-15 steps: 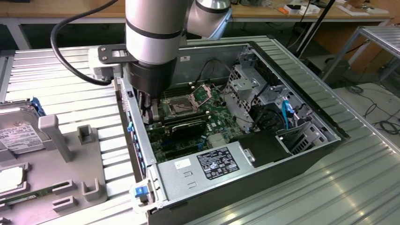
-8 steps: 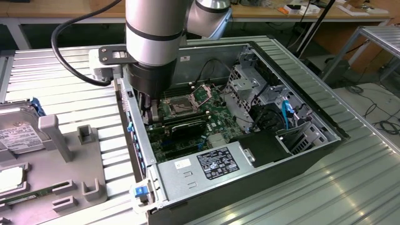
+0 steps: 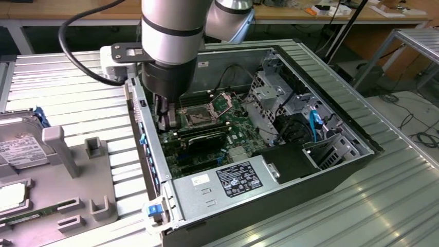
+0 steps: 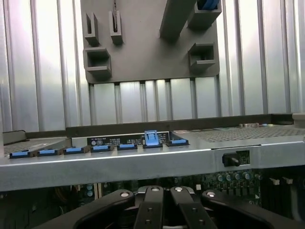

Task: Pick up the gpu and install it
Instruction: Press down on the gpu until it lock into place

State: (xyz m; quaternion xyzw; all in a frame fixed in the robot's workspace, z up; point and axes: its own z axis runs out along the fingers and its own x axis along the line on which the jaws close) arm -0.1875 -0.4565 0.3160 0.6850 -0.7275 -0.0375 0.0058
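Pincer (image 3: 163, 119) clenched inside computer case (image 3: 329, 103), gpu (image 3: 203, 139) seated below, blue latches (image 4: 101, 148) in wrist view

gripper (image 3: 163, 123) fingertips hidden inside case (image 3: 329, 110), hard drive (image 3: 17, 149) cut off

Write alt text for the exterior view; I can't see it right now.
The robot arm reaches down into the open computer case, its gripper low over the motherboard beside the gpu. A grey parts tray lies at the exterior view's left.

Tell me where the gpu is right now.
In the exterior view the gpu sits inside the open computer case, on the motherboard just below the CPU socket, beside the gripper.
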